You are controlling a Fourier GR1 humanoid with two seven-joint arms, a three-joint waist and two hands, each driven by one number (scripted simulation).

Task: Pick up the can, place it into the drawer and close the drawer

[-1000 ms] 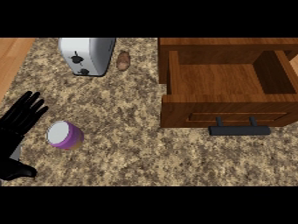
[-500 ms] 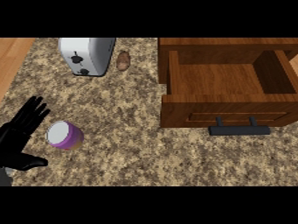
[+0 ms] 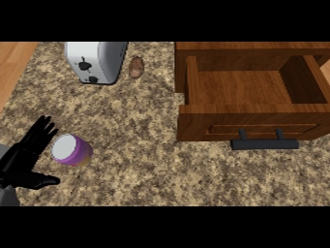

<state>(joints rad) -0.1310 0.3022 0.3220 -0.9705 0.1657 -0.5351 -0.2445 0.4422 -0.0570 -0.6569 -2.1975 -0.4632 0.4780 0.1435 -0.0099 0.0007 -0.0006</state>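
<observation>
Can (image 3: 72,149) just right of left hand (image 3: 21,162) (fingers straight).

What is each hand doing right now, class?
Left hand: open, fingers straight beside the purple can, holding nothing.
Right hand: not in view.

Even, bright light is falling across the speckled desk (image 3: 160,145) from above. The open wooden drawer (image 3: 257,89) is showing darker shading along its inner walls, and its black handle (image 3: 264,144) is casting a faint shadow. No glare is appearing on the toaster (image 3: 96,60).
</observation>
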